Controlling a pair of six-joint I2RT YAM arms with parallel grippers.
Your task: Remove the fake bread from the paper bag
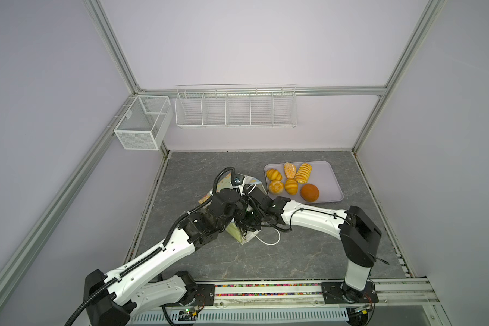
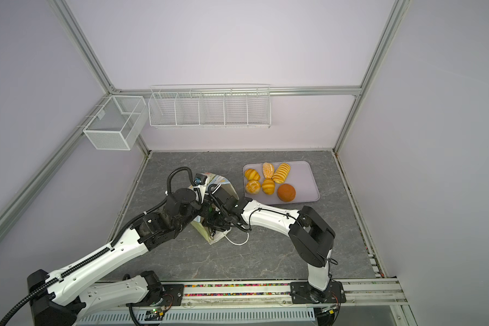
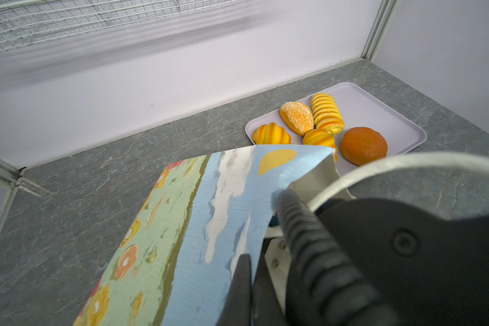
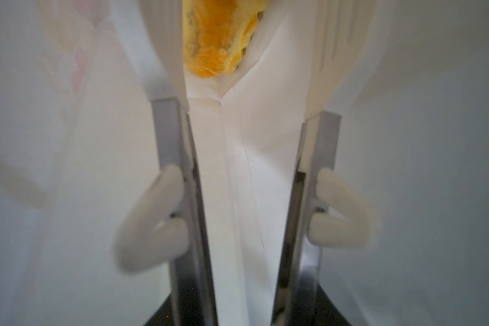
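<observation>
The paper bag (image 1: 239, 235) (image 2: 202, 229) lies tilted on the table between both arms, its blue-sky print (image 3: 198, 225) facing up. My left gripper (image 3: 251, 271) is shut on the bag's edge near its mouth. My right gripper (image 4: 244, 42) is deep inside the white interior, its fingers (image 4: 167, 70) apart. One piece of fake bread (image 4: 215, 42) sits at the bag's bottom between the fingertips, close beside one and apart from the other. Several more fake bread pieces (image 1: 309, 192) (image 2: 286, 192) (image 3: 363, 145) lie on the lilac tray (image 1: 329, 180) (image 2: 307, 177). In both top views the jaws are hidden.
A white cord handle (image 1: 268, 241) trails on the table in front of the bag, and another handle (image 3: 407, 161) arcs over the right wrist. A wire rack (image 1: 235, 107) hangs on the back wall and a mesh basket (image 1: 144, 121) on the left wall.
</observation>
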